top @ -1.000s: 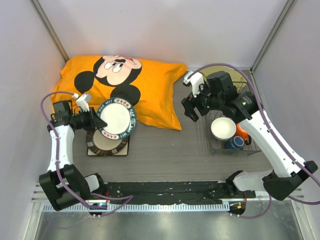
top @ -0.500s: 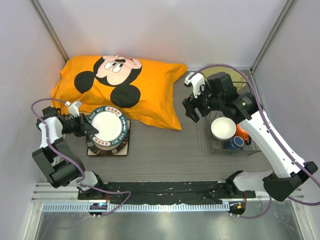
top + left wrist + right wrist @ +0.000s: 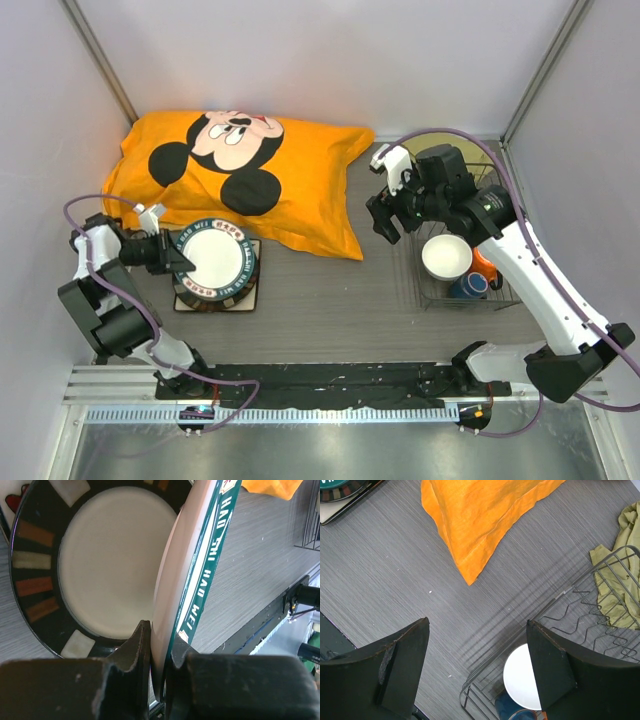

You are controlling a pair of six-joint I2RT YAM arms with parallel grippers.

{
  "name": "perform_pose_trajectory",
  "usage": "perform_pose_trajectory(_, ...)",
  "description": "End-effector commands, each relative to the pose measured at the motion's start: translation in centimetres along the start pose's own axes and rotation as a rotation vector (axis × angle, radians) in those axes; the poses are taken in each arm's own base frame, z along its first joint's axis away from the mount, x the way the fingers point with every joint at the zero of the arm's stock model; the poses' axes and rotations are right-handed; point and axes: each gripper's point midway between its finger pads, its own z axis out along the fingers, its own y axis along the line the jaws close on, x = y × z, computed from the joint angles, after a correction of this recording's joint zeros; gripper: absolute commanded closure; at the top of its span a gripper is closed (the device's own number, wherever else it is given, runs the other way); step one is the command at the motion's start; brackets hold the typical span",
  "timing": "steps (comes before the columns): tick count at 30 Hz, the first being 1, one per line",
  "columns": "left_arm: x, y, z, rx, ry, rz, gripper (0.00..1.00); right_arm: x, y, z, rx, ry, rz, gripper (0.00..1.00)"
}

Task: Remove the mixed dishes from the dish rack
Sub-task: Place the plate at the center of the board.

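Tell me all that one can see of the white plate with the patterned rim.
The white plate with the patterned rim is round, glossy like ceramic, with a plain white centre and a dark green rim bearing white letters. The left gripper clamps its edge. It is held tilted over the round brown plate; whether they touch cannot be told.
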Motion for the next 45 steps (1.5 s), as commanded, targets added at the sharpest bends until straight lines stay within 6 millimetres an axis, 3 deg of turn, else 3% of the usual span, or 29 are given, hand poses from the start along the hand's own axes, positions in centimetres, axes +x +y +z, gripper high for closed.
perform_pose_trajectory(1,-0.6,0.0,-0.4,0.02,-0.001,0.014,1.0,-0.9,-0.6,0.0,0.028,-0.039,0.006,0.18)
perform_pose_trajectory(8,0.0,1.8,0.6,0.016,0.046,-0.029,1.0,-0.7,-0.9,0.2,0.041,-0.027,0.003,0.18)
perform_pose_trajectory(20,0.2,2.9,1.3,0.015,0.059,-0.045,1.0,-0.4,-1.2,0.7,0.051,-0.007,0.0,0.18)
perform_pose_trajectory(25,0.3,3.8,1.6,-0.008,0.067,-0.048,0.72,-0.4,-1.2,0.8,0.051,-0.004,-0.001,0.18)
perform_pose_trajectory(31,0.2,4.2,1.7,-0.018,0.068,-0.049,0.58,-0.3,-1.2,0.7,0.053,-0.003,0.0,0.18)
perform_pose_trajectory(45,0.1,5.8,0.7,-0.157,0.072,0.008,0.46,-0.2,-1.0,0.9,0.039,-0.002,-0.004,0.18)
